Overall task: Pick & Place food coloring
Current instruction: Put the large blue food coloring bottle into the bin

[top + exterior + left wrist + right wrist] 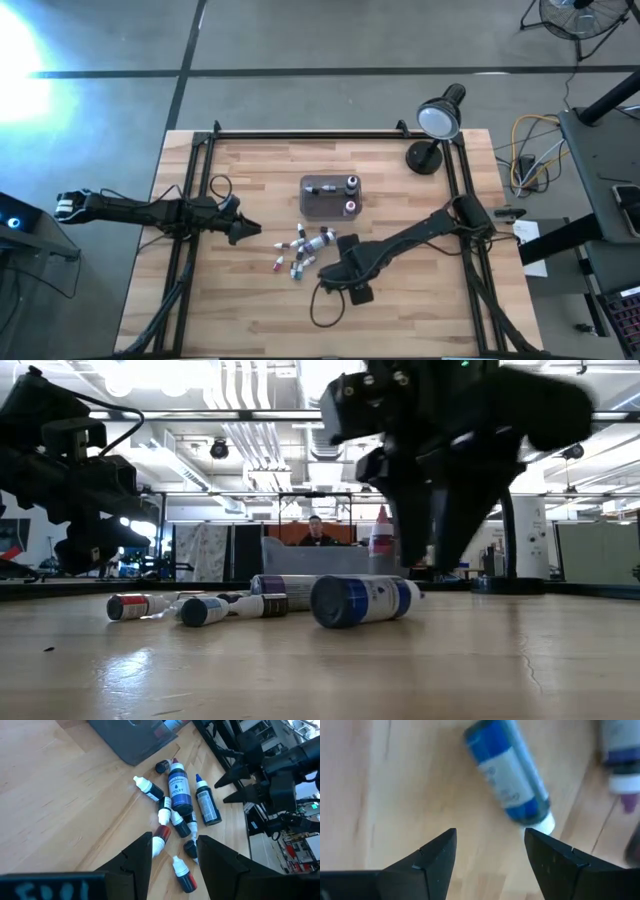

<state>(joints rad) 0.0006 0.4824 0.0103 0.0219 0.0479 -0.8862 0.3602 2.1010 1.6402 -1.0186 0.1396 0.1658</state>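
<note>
Strong glare at upper left corner of high view, washing out the floor. Desk lamp off. Low view backlit by ceiling lights; arms silhouetted. Right wrist view: blue bottle blurred, soft focus.

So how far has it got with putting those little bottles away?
Early days, it seems. Two bottles already stand in the grey tray. Right now the right gripper hangs open just above a blue bottle lying on the table, holding nothing yet. The left gripper waits open, off to the side. A pile of bottles remains scattered on the wood, so most of the job is left.
</note>
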